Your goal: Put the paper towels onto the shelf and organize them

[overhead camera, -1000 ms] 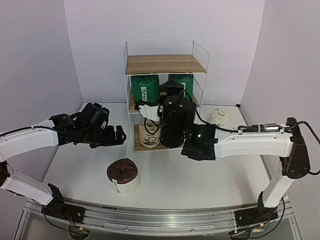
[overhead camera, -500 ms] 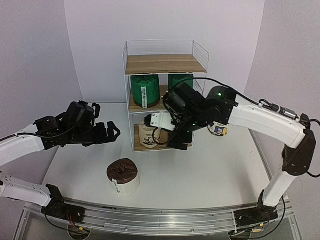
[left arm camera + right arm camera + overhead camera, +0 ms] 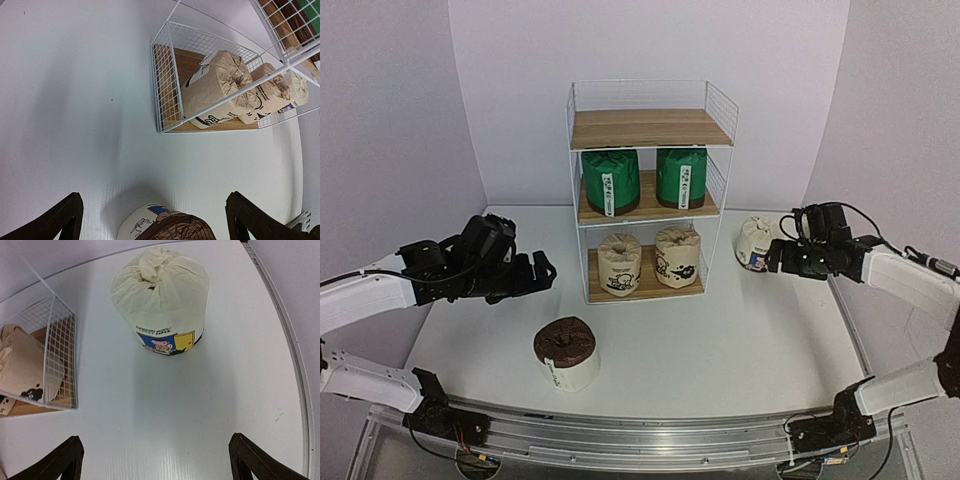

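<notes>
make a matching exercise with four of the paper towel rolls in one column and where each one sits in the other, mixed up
Column 1
1. left green roll
2. left beige cartoon roll
3. brown-topped roll
4. white roll with blue-yellow label

Column 2
a. on the table, right of the shelf
b. bottom board of the shelf
c. on the table, in front of the shelf
d. middle board of the shelf

Pairs: 1-d, 2-b, 3-c, 4-a
</notes>
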{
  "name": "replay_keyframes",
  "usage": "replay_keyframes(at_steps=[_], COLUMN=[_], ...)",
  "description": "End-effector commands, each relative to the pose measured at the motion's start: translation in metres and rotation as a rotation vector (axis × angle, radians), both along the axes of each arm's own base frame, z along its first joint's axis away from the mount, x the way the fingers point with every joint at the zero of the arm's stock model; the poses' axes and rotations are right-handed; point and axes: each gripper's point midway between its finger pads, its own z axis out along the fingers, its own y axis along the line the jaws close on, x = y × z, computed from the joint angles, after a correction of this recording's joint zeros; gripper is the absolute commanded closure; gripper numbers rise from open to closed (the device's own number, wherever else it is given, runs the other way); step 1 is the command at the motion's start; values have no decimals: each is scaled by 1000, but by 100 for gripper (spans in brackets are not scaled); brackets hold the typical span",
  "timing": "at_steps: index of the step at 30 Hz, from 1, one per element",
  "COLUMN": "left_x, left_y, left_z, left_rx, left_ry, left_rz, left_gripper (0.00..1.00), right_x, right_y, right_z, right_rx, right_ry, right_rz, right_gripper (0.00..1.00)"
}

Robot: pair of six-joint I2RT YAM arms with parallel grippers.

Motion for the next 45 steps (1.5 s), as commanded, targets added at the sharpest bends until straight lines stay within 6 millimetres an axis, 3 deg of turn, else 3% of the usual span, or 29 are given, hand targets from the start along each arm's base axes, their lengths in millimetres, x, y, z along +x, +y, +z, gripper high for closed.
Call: replay_keyframes(at_steps=[1, 3, 5, 11, 16, 20, 29, 39, 42, 45], left_x=[13, 14, 15, 19, 23, 26, 33, 33, 32, 31], left_y=[-1, -1, 1, 5, 5, 4, -1, 0, 1, 2], left_z=[9, 7, 4, 3, 1, 0, -5, -8, -8, -9], left_rx=[-12, -4, 8, 53, 68, 70, 77, 73, 73, 74], left_ry=[-39, -34, -24, 1, 12, 15, 33, 54, 59, 69], left_rz=[43, 52, 65, 102, 117, 124, 133, 154, 158, 165], left_gripper=[0, 0, 0, 0, 0, 0, 0, 0, 0, 0], right_x=[65, 84, 102, 145, 152, 156, 190, 215, 220, 223], right_y=[0, 9, 12, -1, -19, -23, -16, -21, -19, -18], right_z=[3, 7, -3, -41, -70, -80, -64, -78, -81, -80], right_rx=[198, 149, 78, -38, -103, -127, -126, -143, -137, -124], right_ry=[-105, -147, -155, -104, -42, -25, -174, -260, -283, -314], right_rz=[134, 262, 341, 326, 248, 235, 249, 201, 202, 199], right_gripper=[2, 2, 2, 2, 2, 2, 2, 2, 7, 19])
